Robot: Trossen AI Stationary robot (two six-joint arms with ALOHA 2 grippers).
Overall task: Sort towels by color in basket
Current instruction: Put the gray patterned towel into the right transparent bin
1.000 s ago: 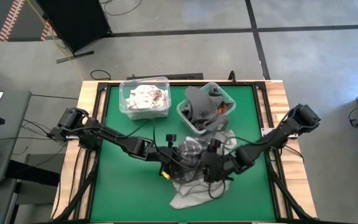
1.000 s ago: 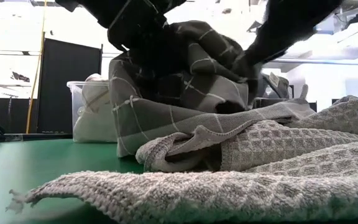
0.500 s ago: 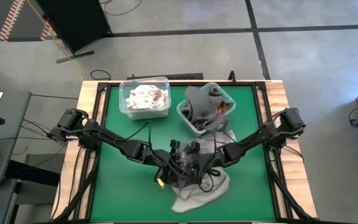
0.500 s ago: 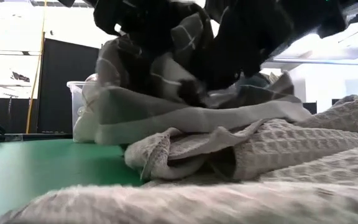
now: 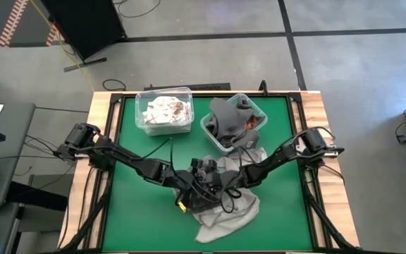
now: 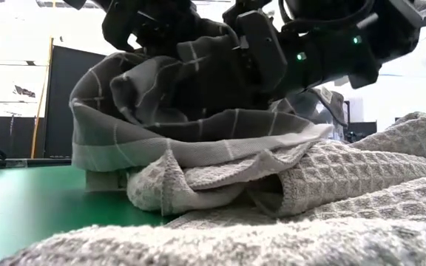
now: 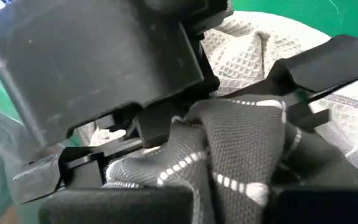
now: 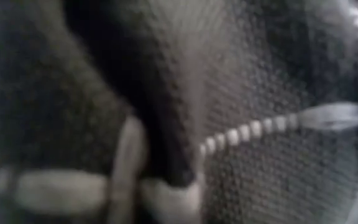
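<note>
Checked towel (image 6: 198,111): dark grey with thin white lines, bunched up between both grippers, lifted a little over the pile in the middle of the table; its lower edge hangs onto the waffle towel.
Left gripper (image 5: 191,189): over the pile, at the left side of the checked towel; jaws together, clamped on a fold of this towel, as the left wrist view shows.
Right gripper (image 5: 213,176): just beside the left one, pushed against the same towel; jaws wide apart. I cannot tell if it holds the cloth.
Waffle towel (image 6: 346,177): light grey, lying crumpled on the green table (image 5: 146,219) under the grippers.
Left bin (image 5: 163,109): clear, at the far side, with white cloth inside.
Right bin (image 5: 234,121): clear, beside the left bin, with dark grey cloth and a bit of orange inside.
</note>
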